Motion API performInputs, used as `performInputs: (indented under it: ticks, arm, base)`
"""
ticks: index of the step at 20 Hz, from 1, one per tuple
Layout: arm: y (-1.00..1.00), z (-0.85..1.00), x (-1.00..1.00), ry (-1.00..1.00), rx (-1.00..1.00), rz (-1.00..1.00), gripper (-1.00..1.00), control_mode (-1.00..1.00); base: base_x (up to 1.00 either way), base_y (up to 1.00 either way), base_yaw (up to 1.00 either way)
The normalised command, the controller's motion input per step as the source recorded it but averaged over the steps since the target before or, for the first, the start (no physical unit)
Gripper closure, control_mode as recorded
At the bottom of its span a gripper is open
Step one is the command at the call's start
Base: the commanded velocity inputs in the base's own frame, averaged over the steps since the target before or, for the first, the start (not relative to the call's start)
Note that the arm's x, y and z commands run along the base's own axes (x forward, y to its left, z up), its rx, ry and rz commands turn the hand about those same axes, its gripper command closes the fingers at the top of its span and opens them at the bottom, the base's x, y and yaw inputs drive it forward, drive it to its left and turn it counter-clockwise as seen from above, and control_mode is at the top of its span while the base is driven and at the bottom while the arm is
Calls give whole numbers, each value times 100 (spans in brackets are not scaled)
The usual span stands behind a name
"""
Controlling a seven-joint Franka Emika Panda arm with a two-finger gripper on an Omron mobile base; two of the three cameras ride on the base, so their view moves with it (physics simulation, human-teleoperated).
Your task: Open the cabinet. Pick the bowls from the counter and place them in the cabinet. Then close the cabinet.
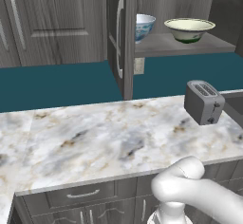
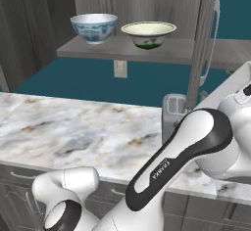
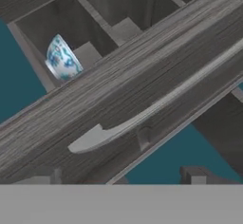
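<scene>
Both bowls, the blue-patterned bowl (image 2: 94, 27) and the cream-green bowl (image 2: 148, 33), already sit on the open cabinet's shelf (image 2: 166, 50) at upper centre, so closing is the step in hand. The hand view faces the right door's silver bar handle (image 3: 152, 109). The gripper's jaws stand wide, holding nothing. Next, I judge, it must push that door (image 2: 205, 39) shut.

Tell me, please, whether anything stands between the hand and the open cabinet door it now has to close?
Nothing visible does. The hand view looks straight at the cabinet door and its silver handle, with no object in front. Both bowls, the blue-patterned bowl and the cream-green bowl, sit on the shelf, behind the door's swing.
</scene>
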Motion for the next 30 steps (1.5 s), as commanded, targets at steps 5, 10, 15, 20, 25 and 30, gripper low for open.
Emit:
performInputs:
  ticks: [5,10,15,20,25,30]
  arm:
    - [-18,-5,21,0,2,3,-100,-100]
    - [-11,-2,22,0,3,3,-100,-100]
    - [-3,0,4,0,2,5,-100,-100]
    - [0,0,0,0,3,8,-100,-100]
    - [0,0,0,0,3,14,-100,-100]
    - [14,0,0,-3,3,17,-100,-100]
  base:
    - [0,0,0]
    - [0,0,0]
    - [0,0,0]
    - [0,0,0]
    - [0,0,0]
    - [0,0,0]
